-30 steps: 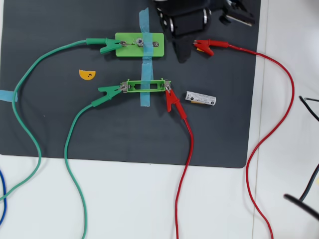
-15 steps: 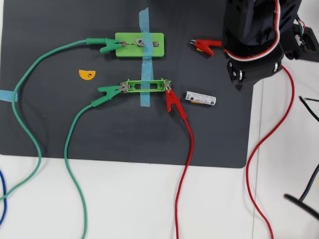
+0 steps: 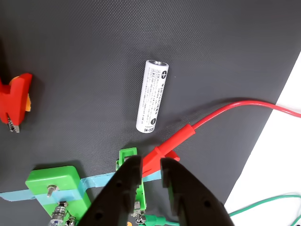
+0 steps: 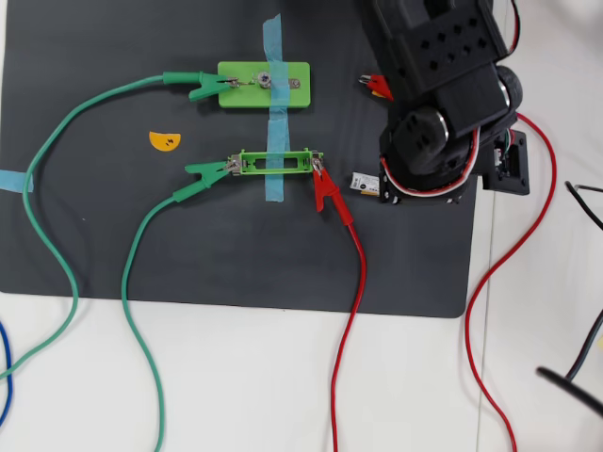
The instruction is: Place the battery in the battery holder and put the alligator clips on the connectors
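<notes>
Hand (image 3: 151,165) slightly parted, battery (image 3: 152,96) lying beyond fingertips

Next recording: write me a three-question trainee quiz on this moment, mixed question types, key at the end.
1. True or false: the battery already sits in the battery holder.
2. Multiple choice: in the overhead view, which clip is attached to nothing? A) the green clip on the light-green bulb block B) the green clip on the holder C) the red clip on the holder D) the red clip near the arm
3. Fill in: in the wrist view, the gripper hovers with a narrow gap between its fingers, holding ____.

Key: 1 false, it lies loose on the dark mat; 2 D; 3 nothing.
</notes>
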`<state>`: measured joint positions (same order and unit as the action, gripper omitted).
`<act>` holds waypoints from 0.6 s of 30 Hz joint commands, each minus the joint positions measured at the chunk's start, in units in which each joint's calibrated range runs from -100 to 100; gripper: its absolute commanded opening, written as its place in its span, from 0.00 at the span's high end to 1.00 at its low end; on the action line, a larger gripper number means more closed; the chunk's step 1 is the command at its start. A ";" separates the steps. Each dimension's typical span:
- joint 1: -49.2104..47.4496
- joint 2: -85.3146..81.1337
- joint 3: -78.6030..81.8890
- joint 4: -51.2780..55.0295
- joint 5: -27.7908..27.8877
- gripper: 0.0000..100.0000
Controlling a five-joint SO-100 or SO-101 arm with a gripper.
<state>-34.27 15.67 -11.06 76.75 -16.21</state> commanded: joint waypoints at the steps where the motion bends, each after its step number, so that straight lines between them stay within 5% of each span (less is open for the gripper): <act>1: 0.90 -0.23 -2.36 0.48 0.08 0.95; 18: 0.70 1.82 -2.01 0.39 0.60 0.92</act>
<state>-34.27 17.18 -11.33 76.75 -15.90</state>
